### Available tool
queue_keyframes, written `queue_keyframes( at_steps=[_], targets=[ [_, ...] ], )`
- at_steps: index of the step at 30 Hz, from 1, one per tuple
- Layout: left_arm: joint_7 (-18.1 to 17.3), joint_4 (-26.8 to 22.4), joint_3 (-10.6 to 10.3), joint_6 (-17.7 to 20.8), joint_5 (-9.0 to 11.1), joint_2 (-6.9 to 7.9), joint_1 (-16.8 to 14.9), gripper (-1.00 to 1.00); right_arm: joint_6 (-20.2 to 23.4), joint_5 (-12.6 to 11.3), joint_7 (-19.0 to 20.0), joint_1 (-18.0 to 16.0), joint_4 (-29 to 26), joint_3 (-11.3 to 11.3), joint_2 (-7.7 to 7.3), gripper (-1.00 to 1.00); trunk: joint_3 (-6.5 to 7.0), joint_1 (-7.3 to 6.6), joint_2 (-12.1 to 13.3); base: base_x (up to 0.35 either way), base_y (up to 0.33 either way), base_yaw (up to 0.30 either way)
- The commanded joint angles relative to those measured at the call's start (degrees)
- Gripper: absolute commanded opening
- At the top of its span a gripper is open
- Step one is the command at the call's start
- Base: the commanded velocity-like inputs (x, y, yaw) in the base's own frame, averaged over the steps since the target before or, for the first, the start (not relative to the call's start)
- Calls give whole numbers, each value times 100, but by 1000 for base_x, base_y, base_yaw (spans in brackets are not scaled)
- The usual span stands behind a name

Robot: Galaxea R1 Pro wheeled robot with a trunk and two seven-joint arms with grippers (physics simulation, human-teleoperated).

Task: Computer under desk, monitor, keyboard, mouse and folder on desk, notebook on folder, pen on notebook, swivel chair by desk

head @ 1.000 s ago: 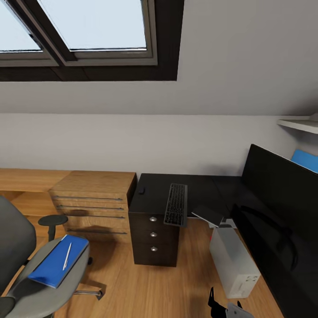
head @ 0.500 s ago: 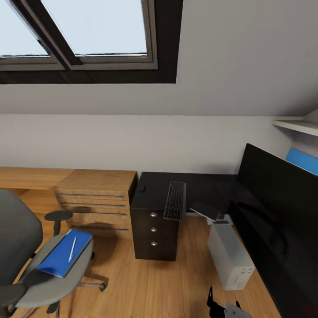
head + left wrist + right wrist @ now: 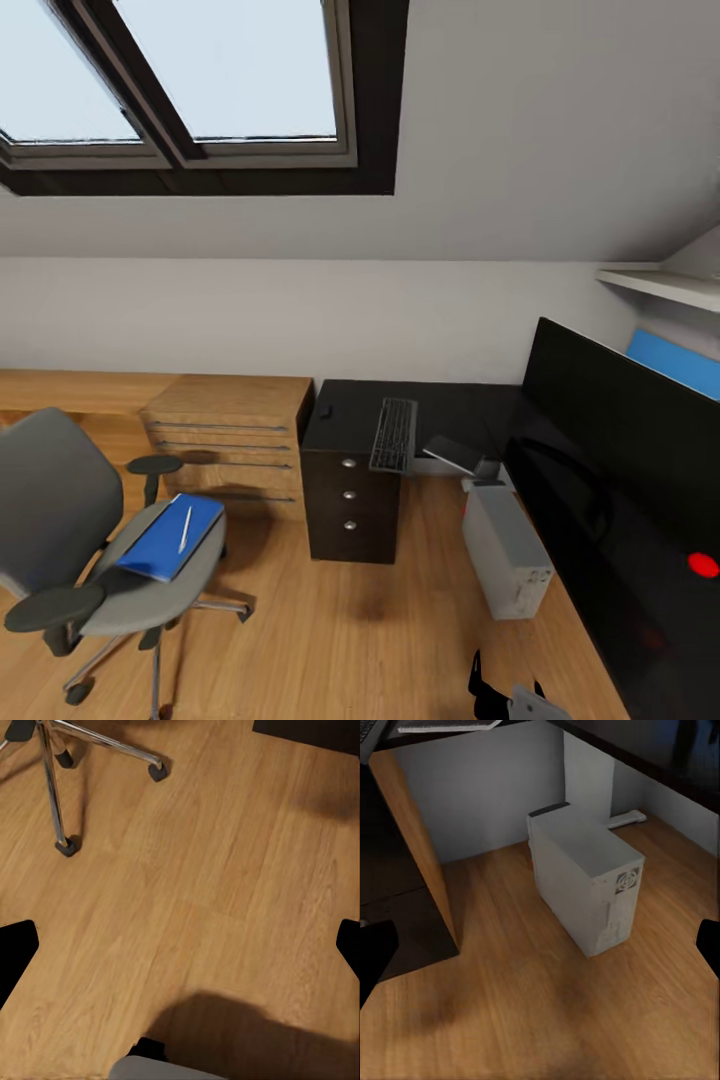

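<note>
The blue folder (image 3: 168,535) lies on the swivel chair (image 3: 95,560) seat, pen (image 3: 184,527) on top, well left of the desk (image 3: 400,425). Its long axis runs toward the wall. I'd judge the left arm nearer. Both sets of jaws stand wide, holding nothing; the right gripper (image 3: 540,945) faces the computer (image 3: 585,881).

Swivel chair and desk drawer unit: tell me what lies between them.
In the head view, bare wood floor separates the swivel chair from the drawer unit.
</note>
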Motion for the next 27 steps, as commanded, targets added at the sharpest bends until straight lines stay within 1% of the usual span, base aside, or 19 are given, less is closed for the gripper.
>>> queue_keyframes(
  at_steps=[1, 6, 10, 27],
  targets=[
    [38, 0, -44, -35, 61, 4, -7, 100, -16, -39, -14, -6, 3, 36, 1, 100, 6, -23, 29, -339, 0, 0],
    [38, -1, -48, -36, 61, 6, -7, 100, -11, -42, -14, -6, 3, 34, -8, 100, 96, -132, 230, -330, 0, 0],
    [38, 2, -42, -36, 61, 7, -7, 100, -9, -45, -10, -6, 2, 42, -9, 100, 96, -132, 230, -167, 0, 0],
    [21, 2, -58, -45, 52, 1, -7, 100, 3, -46, 10, -6, 2, 61, -8, 100, 96, -132, 230, -19, 0, 0]
  ],
)
